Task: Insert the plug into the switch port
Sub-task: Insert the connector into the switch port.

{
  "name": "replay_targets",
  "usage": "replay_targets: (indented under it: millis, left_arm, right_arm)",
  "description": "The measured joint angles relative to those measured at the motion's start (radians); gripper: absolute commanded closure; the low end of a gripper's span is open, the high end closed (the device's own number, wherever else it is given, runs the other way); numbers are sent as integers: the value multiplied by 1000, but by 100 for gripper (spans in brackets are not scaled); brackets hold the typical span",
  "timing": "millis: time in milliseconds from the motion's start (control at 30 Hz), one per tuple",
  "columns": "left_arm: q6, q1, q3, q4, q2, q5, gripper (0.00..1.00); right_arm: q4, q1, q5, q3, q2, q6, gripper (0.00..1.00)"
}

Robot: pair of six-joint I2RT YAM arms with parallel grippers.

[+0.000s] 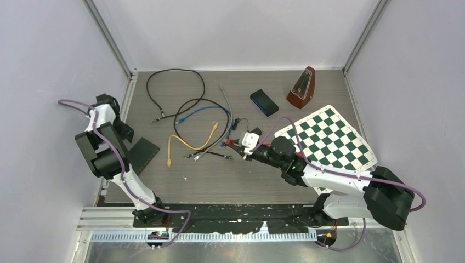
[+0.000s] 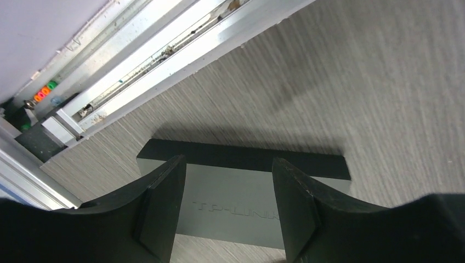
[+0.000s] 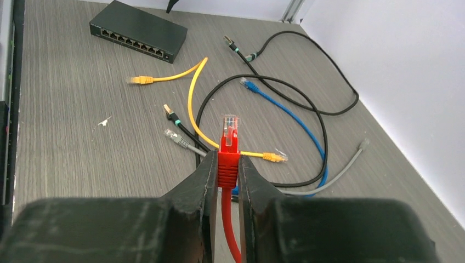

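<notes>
Plug (image 3: 229,134), pinched at boot by right gripper (image 3: 228,167), tip free for insertion; left gripper (image 2: 227,170), jaws wide, poised over switch (image 2: 236,211), likely to brace it.

**Entry 1. Brand lettering "TP-LINK".**
- Carrier: the switch (image 2: 230,186), on its grey top panel.
- Form: one line of capitals in the panel's own grey, with no contrasting colour.
- Where read: the left wrist view, where the line lies between the two fingers (image 2: 164,208) of the left gripper (image 2: 229,164). Its last letter reaches the edge of one finger.
- Place in scene: the switch (image 1: 143,153) lies at the left side of the table (image 1: 247,181).
- Overhead and right wrist views: the lettering is too small to read on the switch (image 3: 137,33).

**Entry 2. All other items.** No text, number or sign can be read.
</notes>
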Motion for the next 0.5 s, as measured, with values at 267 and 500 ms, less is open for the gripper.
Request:
replay_targets:
  millis: [267, 500]
  left_arm:
    - [2, 58, -32, -17, 32, 77, 41]
    - [-5, 73, -125, 2, 24, 142, 43]
  right_arm:
    - [-97, 0, -15, 93, 74, 87, 95]
    - [-185, 31, 1, 236, 226, 226, 95]
